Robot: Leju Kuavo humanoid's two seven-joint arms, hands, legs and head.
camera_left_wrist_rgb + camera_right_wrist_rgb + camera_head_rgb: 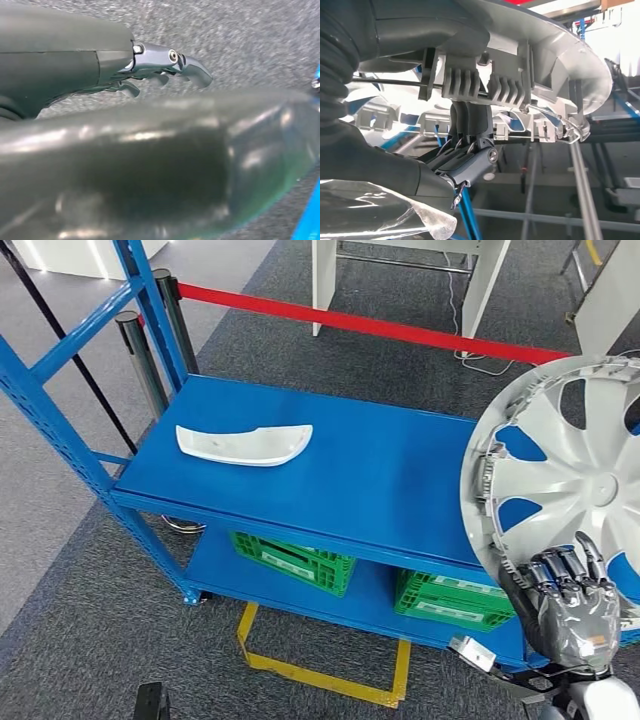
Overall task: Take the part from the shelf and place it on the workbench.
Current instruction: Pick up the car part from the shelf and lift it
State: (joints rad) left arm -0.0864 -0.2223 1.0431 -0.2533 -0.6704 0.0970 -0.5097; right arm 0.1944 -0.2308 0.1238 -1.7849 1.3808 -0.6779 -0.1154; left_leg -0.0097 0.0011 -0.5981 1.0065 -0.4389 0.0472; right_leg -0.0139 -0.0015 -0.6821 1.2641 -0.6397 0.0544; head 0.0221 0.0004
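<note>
Hubcap [562, 465], silver w/ spoked cut-outs, held tilted up at the right edge of the head view, over the right end of the blue shelf [362, 480]; its lower rim is lifted off the shelf top. Right robot hand [577, 595] grips the near lower rim from below, dark fingers [562, 565] curled over the edge. Right wrist view: fingers [469, 122] hooked up against the ribbed clips on the hubcap's [531, 65] back side, thumb side pressed on the outer face; grip looks firm, hubcap nearly edge-on here.

Left robot hand [166, 67]: seen in left wrist view above grey carpet [245, 40], fingers spread a little apart and lightly curved, nothing between them, so wide & empty. A blurred grey-green cover takes up the near part of that view.

Other items: white curved trim piece [243, 443] lies flat on the shelf top, left-centre, well apart from the hubcap. Lower shelf level carries two green plastic crates [298, 562], one centre, one to the right [453, 600]. Red barrier belt [362, 323] runs behind the shelf from a grey post [143, 360] at far left. Yellow floor marking [317, 675] on the carpet, near side of the shelf. White furniture legs [324, 280] beyond the belt.
</note>
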